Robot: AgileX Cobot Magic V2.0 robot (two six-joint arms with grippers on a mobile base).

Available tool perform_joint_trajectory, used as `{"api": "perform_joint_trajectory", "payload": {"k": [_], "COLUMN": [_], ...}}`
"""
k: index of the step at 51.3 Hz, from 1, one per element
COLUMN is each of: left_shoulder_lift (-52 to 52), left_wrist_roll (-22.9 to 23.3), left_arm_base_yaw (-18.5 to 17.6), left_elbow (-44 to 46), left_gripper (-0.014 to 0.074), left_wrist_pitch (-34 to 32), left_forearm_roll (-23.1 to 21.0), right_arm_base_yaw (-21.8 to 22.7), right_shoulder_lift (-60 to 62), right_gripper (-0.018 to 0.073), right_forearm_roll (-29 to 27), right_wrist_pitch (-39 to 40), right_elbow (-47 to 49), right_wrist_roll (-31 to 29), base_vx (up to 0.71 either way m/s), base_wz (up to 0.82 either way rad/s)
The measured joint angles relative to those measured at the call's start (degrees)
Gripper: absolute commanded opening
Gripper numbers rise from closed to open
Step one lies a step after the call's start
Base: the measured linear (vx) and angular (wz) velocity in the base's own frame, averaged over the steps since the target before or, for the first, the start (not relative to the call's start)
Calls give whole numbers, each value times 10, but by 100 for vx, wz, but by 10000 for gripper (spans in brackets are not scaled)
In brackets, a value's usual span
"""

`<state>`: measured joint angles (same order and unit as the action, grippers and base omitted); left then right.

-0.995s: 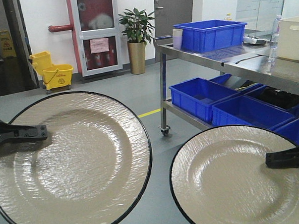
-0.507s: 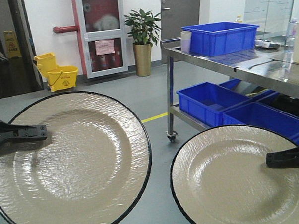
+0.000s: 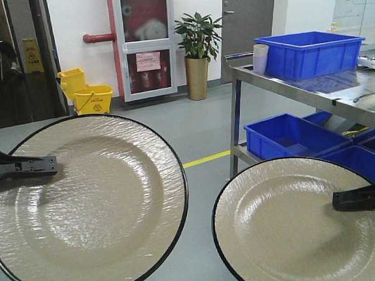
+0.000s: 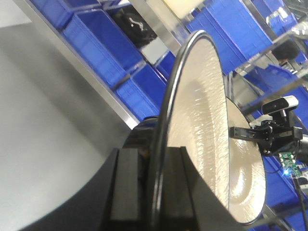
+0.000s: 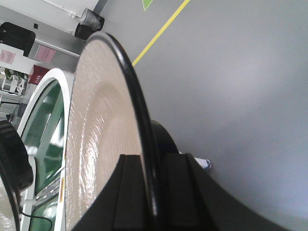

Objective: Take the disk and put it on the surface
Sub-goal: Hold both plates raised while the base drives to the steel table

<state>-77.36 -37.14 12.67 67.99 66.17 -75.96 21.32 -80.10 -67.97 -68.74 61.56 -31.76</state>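
Rightward shift of the blue bins; disks unmoved. My left end effector clamps the left disk by its rim between its jaws; my right end effector likewise clamps the right disk.

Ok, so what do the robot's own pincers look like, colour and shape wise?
Both pincers are matte black. The left pincer and right pincer each have two flat, blocky fingers with square tips. Seen from the left wrist, the right wrist carries a small grey camera and a green circuit board with a blue light.
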Motion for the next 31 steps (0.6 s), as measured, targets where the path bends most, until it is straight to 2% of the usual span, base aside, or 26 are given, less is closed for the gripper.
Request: {"api": "perform_joint_trajectory", "payload": {"k": [31], "left_shoulder_lift": [0], "left_wrist_roll": [0], "left_arm_base_yaw": [0], "left_elbow": [0], "left_gripper": [-5], "left_wrist_pitch": [0], "left_forearm_roll": [0], "right_arm_base_yaw": [0], "right_shoulder_lift": [0], "right_gripper": [-9], "right_forearm_roll": [0], "right_wrist_pitch": [0], "right_elbow": [0], "right_wrist_roll": [0], "base_vx": [42], "base_wz": [-9]}}
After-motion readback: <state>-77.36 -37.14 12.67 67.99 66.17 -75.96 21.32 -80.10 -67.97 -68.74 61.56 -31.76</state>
